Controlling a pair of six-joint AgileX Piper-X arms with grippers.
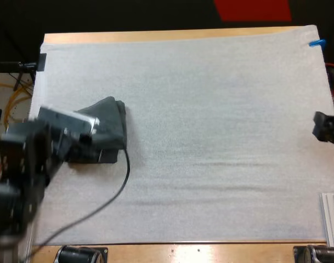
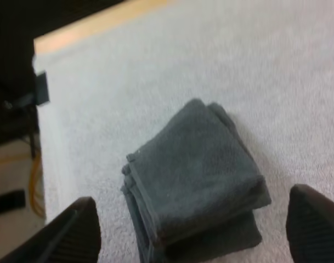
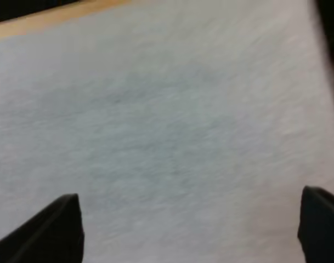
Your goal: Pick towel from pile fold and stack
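Folded towel stack [image 1: 113, 121], dark grey-green, lies on the left part of the white mat [image 1: 210, 142], about mid-depth, near the mat's left edge but not on it. In the left wrist view the stack shows several layers, edges roughly lined up, top towel flat, one corner pointing to the far side. No loose or crumpled towel seen on the mat.

Left hand [image 2: 193, 230] hangs over the near side of the stack, set wide. Its two black fingers [image 2: 73, 233] stand far apart, one on each side of the stack, clear of the cloth, nothing held. In the high view the left arm comes in from the near left and covers the stack's near-left part; the far and right sides of the stack show past it.

Right hand [image 1: 327, 127] is at the right edge of the mat, well apart from the stack. It is also spread wide, with nothing between the finger pads, bare mat under it.

Wooden tabletop [image 1: 156, 36] shows as a strip beyond the mat's far edge and along the near edge.
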